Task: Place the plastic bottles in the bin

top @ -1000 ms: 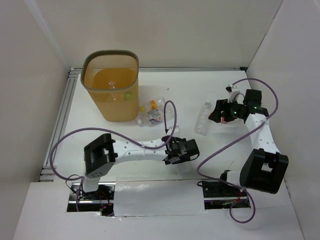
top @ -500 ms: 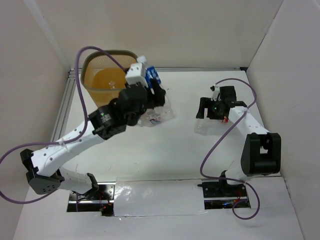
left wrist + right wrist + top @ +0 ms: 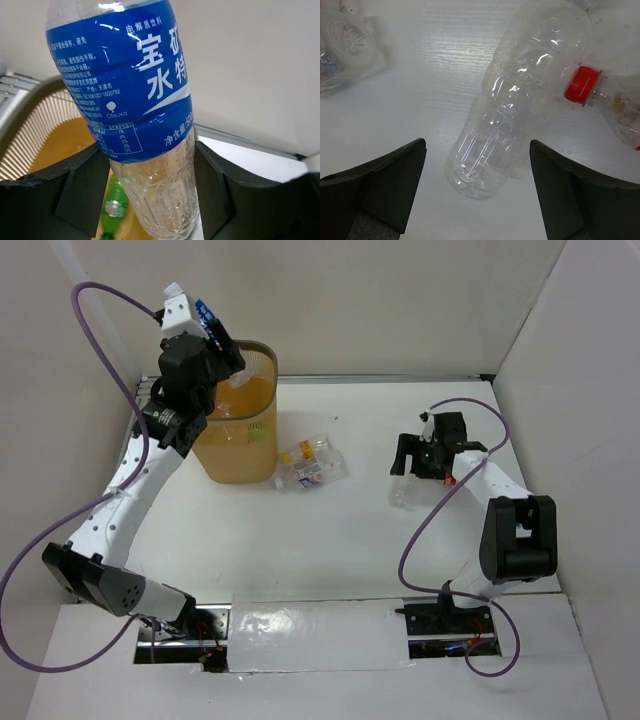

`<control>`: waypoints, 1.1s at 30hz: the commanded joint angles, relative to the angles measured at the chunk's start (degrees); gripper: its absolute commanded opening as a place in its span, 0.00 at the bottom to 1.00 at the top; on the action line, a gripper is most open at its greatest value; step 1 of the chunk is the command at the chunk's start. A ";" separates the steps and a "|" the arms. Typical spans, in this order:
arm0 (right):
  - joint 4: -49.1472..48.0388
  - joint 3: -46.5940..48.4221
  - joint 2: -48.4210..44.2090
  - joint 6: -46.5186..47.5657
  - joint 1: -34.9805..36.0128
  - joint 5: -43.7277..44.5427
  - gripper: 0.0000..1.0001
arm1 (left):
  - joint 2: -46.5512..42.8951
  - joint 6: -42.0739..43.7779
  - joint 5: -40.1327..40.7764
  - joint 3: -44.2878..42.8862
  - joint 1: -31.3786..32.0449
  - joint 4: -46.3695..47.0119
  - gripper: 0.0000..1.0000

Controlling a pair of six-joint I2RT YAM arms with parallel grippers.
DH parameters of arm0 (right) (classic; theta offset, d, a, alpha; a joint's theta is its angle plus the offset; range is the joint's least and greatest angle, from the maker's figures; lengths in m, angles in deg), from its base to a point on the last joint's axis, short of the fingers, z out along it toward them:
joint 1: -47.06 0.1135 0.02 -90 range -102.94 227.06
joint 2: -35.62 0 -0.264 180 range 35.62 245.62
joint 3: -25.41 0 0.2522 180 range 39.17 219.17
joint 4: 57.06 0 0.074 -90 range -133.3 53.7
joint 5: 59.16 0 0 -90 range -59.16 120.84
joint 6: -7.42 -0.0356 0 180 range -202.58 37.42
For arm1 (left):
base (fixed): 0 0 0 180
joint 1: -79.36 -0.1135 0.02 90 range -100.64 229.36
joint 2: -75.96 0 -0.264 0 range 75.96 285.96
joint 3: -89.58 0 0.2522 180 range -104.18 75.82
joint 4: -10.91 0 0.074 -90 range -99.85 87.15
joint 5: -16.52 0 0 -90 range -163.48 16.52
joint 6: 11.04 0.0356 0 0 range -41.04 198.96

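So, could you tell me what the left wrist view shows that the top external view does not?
Only the left wrist view: the print on the blue-label bottle, and a green bottle down inside the bin. Only the top external view: the right end effector open over a clear bottle, crushed bottles on the table beside the bin, and both arms. Both: the left end effector gripping the blue-label bottle above the bin.
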 commanded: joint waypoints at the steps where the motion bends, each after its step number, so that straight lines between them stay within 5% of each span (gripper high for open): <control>1: -3.05 0.03 0.82 -0.69 -0.13 0.68 0.91 | 1.80 3.82 -0.81 -0.62 -3.02 4.58 0.36; 4: -3.05 0.03 2.05 -0.69 -0.66 1.21 0.91 | 3.82 5.32 2.79 -0.63 -3.65 3.96 0.68; 9: -3.67 1.34 6.26 -1.82 -0.13 3.57 0.91 | 3.82 5.24 5.61 0.78 -4.70 2.12 0.97; 13: -3.67 2.67 9.08 -2.88 0.40 5.24 0.91 | 1.46 8.21 6.40 0.78 -3.39 2.81 1.00; 18: -3.67 4.77 14.09 -4.03 0.40 5.25 0.87 | -5.65 19.19 7.72 3.50 10.39 9.66 1.00; 21: -3.67 5.39 14.63 -3.50 0.40 3.85 0.68 | -9.08 23.25 4.48 8.50 20.56 10.38 1.00; 22: -3.67 5.39 13.93 -2.80 0.40 3.15 0.54 | -11.44 23.77 1.77 12.00 22.78 9.85 1.00; 27: -1.05 10.21 7.35 4.48 -0.66 -5.45 0.35 | -17.79 18.51 -1.68 26.07 36.85 7.05 1.00; 33: 4.42 30.29 6.01 17.23 1.09 -14.25 0.33 | -24.02 3.49 1.40 44.62 45.90 5.81 0.98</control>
